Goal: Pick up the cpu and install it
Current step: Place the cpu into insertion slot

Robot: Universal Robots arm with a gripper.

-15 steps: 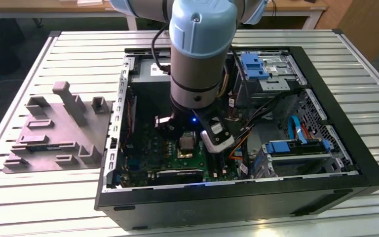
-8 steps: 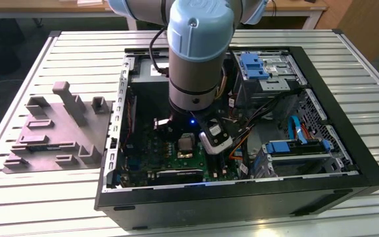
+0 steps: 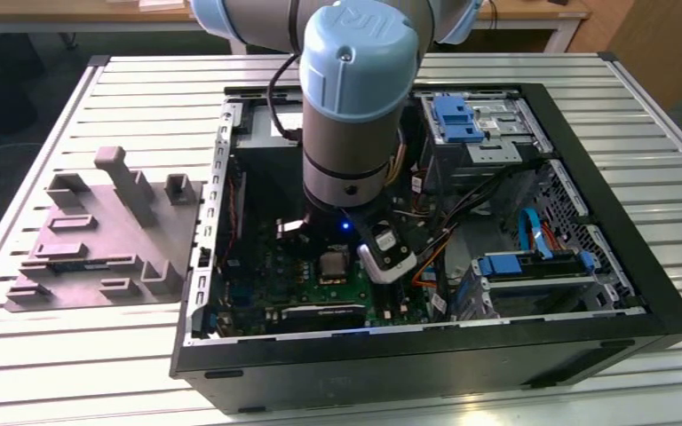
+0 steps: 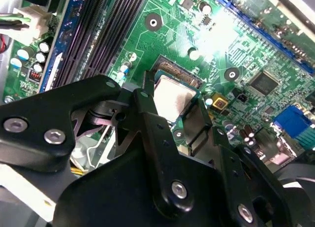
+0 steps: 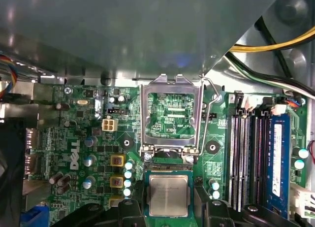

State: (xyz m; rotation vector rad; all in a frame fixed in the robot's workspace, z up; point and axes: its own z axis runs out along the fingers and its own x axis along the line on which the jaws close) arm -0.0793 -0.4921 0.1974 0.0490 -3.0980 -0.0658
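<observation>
The gripper [image 4: 173,101] clamps the cpu [image 4: 171,95] between narrowly set fingers [image 4: 147,113] just above the motherboard [image 4: 167,40] socket; the first wrist view adds the raised socket frame [image 5: 170,86] beyond it

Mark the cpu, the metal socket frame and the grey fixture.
cpu [image 5: 169,195], first wrist view, middle of its silver top.
socket frame [image 5: 142,118], first wrist view, one side bar of the metal frame.
grey fixture [image 3: 99,235], exterior view, its flat base.
</observation>
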